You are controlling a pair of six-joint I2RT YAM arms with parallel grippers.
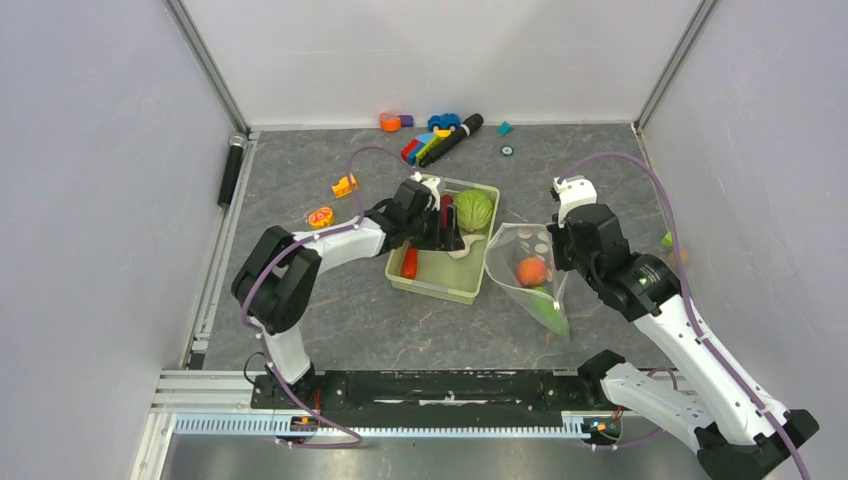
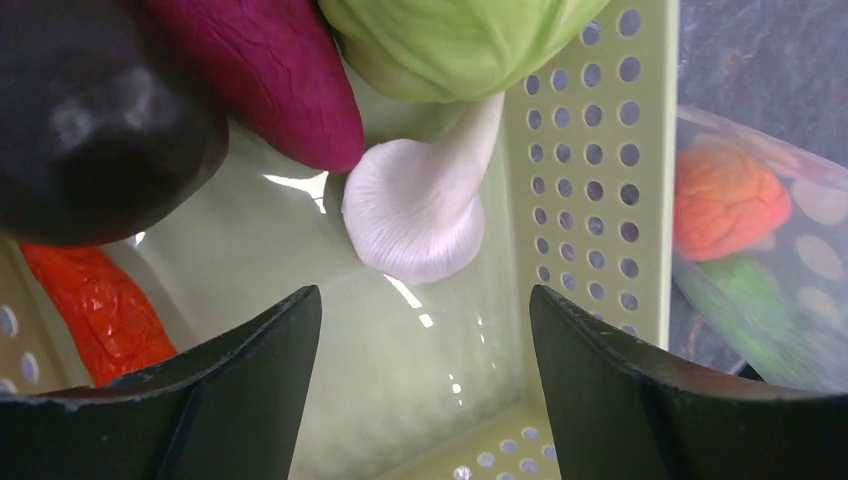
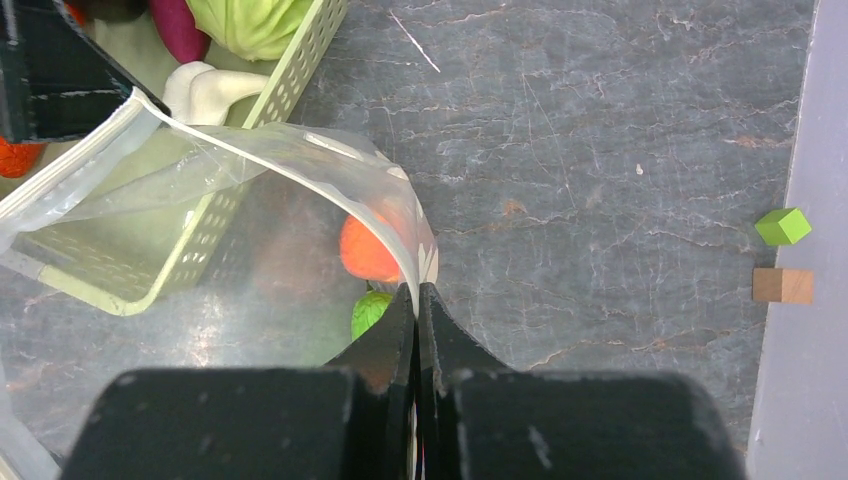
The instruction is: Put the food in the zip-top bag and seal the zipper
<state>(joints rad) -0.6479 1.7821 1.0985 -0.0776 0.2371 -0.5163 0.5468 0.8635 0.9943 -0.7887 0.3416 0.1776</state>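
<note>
Plainly, the step in hand was fetching another item from the basket [image 2: 590, 200]. I judged the white piece [image 2: 415, 215] the likeliest target, since my left gripper [image 2: 422, 300] hung over the basket floor with its jaws spread wide and nothing between them, the white piece lying just ahead of the tips. To do it well I would have brought the fingers down either side of its broad fanned cap rather than the thin stem. The stem ran up under the cabbage [image 2: 450, 40] and the tip of the eggplant [image 2: 270, 70] came right up to the cap's left edge, so a sloppy close risked catching the eggplant or the perforated wall on the right. The dark maroon ball [image 2: 90, 120] and the carrot [image 2: 95, 305] sat off to the left, out of the way. My right gripper [image 3: 417, 290] was clenched on the rim of the zip-top bag [image 3: 250, 170], holding its mouth lifted and gaping towards the basket, a hold I would not have disturbed. The bag lay on the table [image 3: 600, 150] just beside the basket's right wall, clear and floppy with white dots, the peach [image 3: 365, 250] and cucumber [image 3: 370, 312] already inside. The zipper [image 3: 70, 170] showed as a pale strip along the open edge, unsealed. How far the mouth opened I could not quite tell, as the film was creased and glaring in the wrist view.
</note>
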